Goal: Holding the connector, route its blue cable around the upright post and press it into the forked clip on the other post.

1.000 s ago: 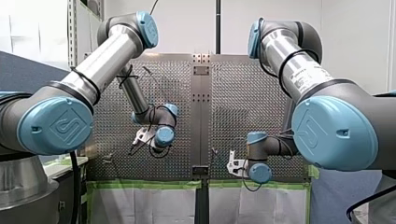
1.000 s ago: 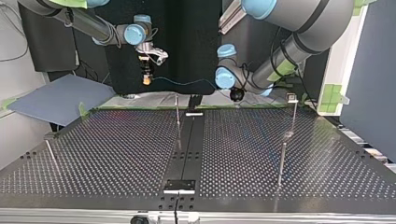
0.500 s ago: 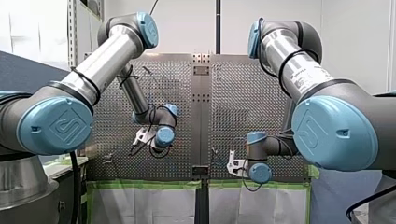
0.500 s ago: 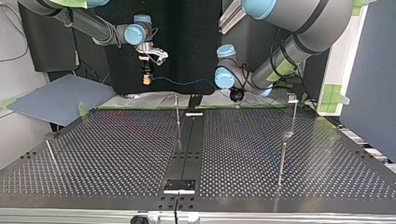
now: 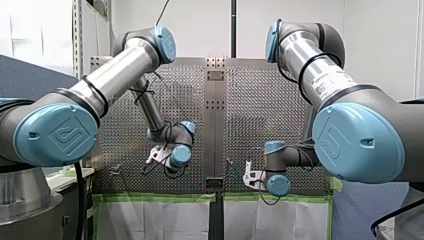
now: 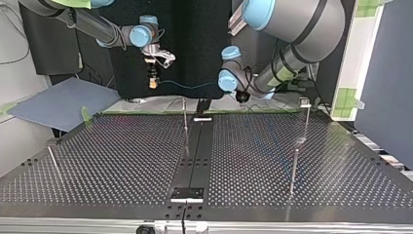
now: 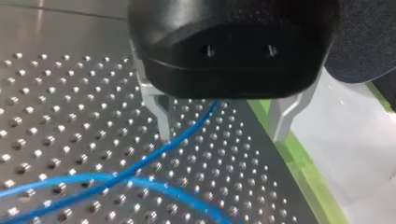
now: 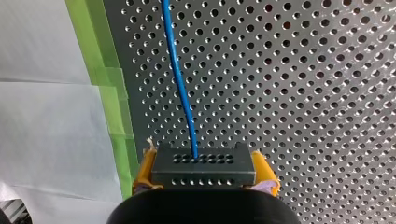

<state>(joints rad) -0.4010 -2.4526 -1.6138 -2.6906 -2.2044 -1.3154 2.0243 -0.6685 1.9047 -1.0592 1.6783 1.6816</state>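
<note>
- Right gripper (image 8: 204, 171): clamped on the connector (image 8: 203, 161), with yellow pads (image 8: 145, 168) on both sides of it. Upper left of centre in the top view. Unmoved over the last second.
- Blue cable (image 8: 180, 79): leaves the connector and runs ahead over the perforated table (image 8: 303, 93). In the top view, hangs in mid-air across the upper middle of the frame toward the left arm.
- Left gripper (image 7: 222, 135): metal fingers (image 7: 158, 109) spread wide. Cable passes loose between them, not pinched.
- Change: left wrist now lower and slightly right in the front view, further left in the top view, so a little closer to the right gripper.
- Meaning: probably repositioning along the cable to guide it.
- Routing not yet started. Cable is behind and clear of the thin upright post (image 6: 185, 114) at frame centre, and well apart from the clip-topped post (image 6: 305, 105) at frame right.
- Next likely needs a closing on the cable before any wrap round the post.
</note>
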